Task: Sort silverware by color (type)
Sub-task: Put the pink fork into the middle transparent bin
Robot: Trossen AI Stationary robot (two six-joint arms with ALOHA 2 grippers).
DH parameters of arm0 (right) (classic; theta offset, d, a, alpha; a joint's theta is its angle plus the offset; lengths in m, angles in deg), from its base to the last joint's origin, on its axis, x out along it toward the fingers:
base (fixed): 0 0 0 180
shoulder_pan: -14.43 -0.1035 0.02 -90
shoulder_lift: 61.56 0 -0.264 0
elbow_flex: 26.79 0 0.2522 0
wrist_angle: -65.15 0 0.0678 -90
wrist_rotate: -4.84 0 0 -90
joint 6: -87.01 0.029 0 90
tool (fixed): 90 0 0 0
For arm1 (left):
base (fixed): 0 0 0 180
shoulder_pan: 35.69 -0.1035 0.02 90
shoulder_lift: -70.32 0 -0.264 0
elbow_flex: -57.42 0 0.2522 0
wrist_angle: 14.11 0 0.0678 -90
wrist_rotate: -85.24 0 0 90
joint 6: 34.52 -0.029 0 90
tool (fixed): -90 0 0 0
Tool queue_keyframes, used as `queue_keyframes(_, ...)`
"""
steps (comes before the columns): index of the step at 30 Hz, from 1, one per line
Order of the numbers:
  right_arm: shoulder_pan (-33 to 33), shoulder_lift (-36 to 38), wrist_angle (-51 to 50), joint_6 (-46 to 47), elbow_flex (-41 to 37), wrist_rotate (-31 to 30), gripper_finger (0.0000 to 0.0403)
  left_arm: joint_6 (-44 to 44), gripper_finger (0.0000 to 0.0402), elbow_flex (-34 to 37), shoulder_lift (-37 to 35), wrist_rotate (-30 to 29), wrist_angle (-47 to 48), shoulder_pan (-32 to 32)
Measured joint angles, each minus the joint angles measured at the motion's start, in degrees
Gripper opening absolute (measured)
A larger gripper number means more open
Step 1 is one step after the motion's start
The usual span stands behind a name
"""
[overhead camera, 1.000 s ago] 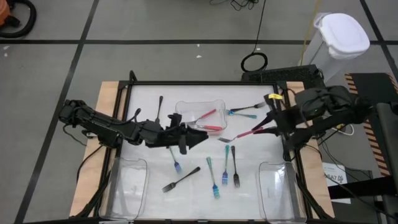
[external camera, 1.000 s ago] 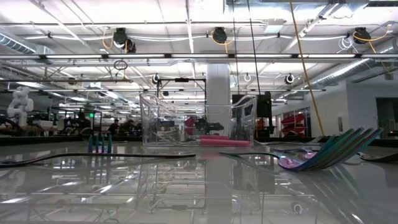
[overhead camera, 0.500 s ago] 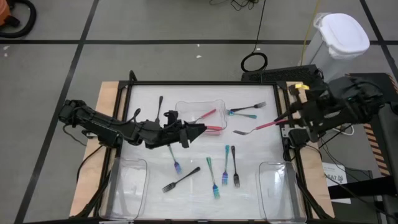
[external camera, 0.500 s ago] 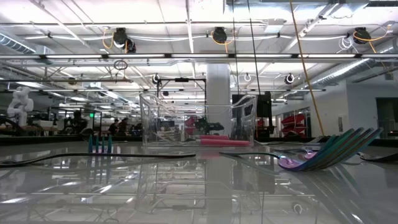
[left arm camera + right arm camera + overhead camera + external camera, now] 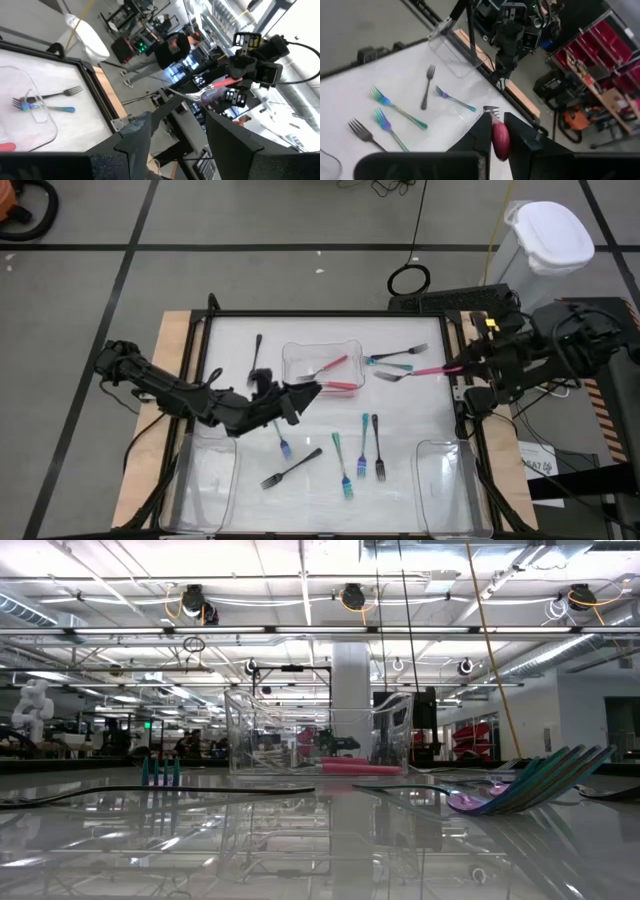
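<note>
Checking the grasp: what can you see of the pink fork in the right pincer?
The pink-handled fork has a slim pink handle and a grey metal head. The right pincer is shut on the handle end, near the table's right edge. The fork lies roughly level, tines pointing toward the clear tray in the middle. It looks lifted off the table.

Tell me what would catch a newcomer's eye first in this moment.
The right end effector at the table's right edge, shut on a pink-handled fork held out over the white table. Next, the clear tray near the middle with pink pieces inside, and the left end effector beside it, open and empty.
</note>
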Motion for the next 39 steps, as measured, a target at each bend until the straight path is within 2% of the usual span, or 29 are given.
queue_keyframes(10,1.0,-4.1,-2.2,-8.5,0.0,0.2,0.0028,1.0,0.0187,0.0,0.0,-0.9,0.3,0.4)
queue_keyframes(24,10.3,-14.4,0.9,-17.4,0.0,3.9,0.0028,-0.5,0.0187,0.0,0.0,0.0,0.5,0.5)
queue_keyframes(30,16.1,-17.9,2.8,-18.6,0.0,12.4,0.0028,-0.5,0.0187,0.0,0.0,1.9,0.5,0.8)
queue_keyframes(39,23.9,-24.8,2.9,-24.5,0.0,17.4,0.0028,-0.2,0.0187,0.0,0.0,1.9,2.1,2.0)
